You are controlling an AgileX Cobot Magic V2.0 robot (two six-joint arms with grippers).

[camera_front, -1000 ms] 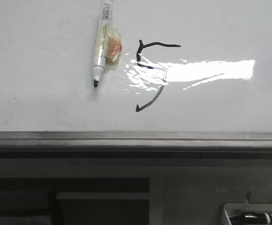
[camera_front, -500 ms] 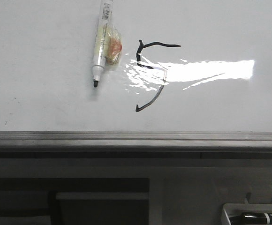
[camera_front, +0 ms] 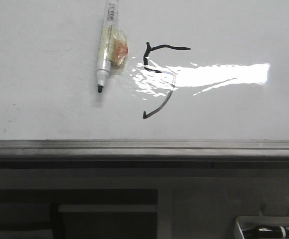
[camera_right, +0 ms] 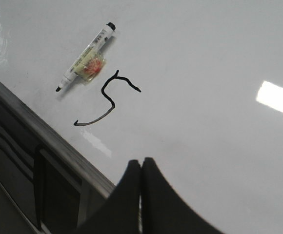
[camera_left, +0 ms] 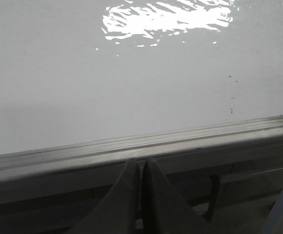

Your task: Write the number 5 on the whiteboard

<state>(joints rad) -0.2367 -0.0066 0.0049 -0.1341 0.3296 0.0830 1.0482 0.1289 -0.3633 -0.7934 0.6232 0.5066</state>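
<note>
Number 5 drawn in thin black line on whiteboard, toward the middle, above the grey rail; angular top bar, curved tail ending low left; mid-stroke partly washed out by glare in the front view, whole in the right wrist view. Uncapped marker lying on the board just beside the figure, to its left, tip toward the rail, some yellowish wrap with a red patch taped at its middle. Spare marker in a tray at lower right, off the board.

Judged complete as written. Risks from here: smearing of fresh ink by a low sweep of an arm across the figure; drying of the uncapped tip; rolling of the marker onto the line if nudged.

Left gripper fingers pressed together, empty, poised at the rail's near side. Right gripper likewise closed and empty, raised over the board near the rail, clear of the figure.
</note>
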